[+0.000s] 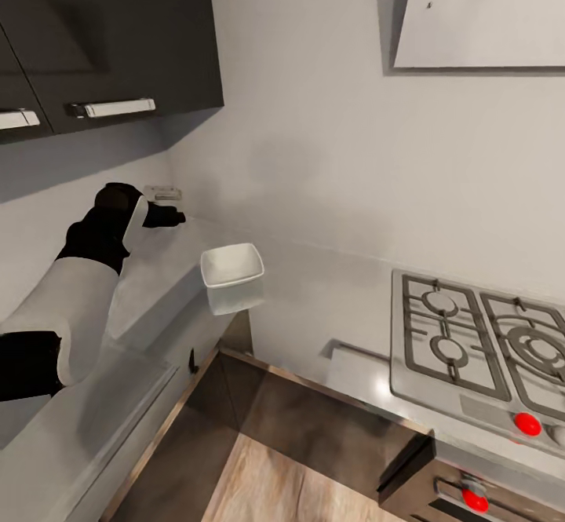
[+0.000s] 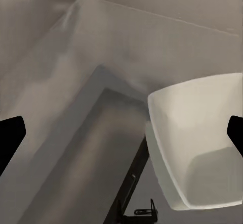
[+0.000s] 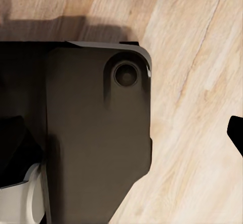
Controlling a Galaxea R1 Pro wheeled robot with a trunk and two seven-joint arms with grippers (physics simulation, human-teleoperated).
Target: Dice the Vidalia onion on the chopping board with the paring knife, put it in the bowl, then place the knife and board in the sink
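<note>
The white square bowl (image 1: 232, 275) stands empty on the glossy grey countertop (image 1: 153, 271), close to its end by the corner of the walls. My left arm reaches over this countertop, and my left gripper (image 1: 166, 216) hangs near the back wall, beyond the bowl and to its left. In the left wrist view the bowl (image 2: 202, 143) lies ahead and off to one side, and the left gripper (image 2: 121, 135) is open with nothing between its dark fingertips (image 2: 10, 138). My right gripper (image 3: 126, 138) is open and empty, pointing down at my dark base (image 3: 91, 128).
A steel-grey top with a gas hob (image 1: 479, 341) and red knobs (image 1: 527, 424) runs along the right. Dark wall cabinets (image 1: 110, 35) hang at upper left, a pale range hood (image 1: 486, 12) at upper right. Wooden floor (image 1: 290, 483) lies between the two counters.
</note>
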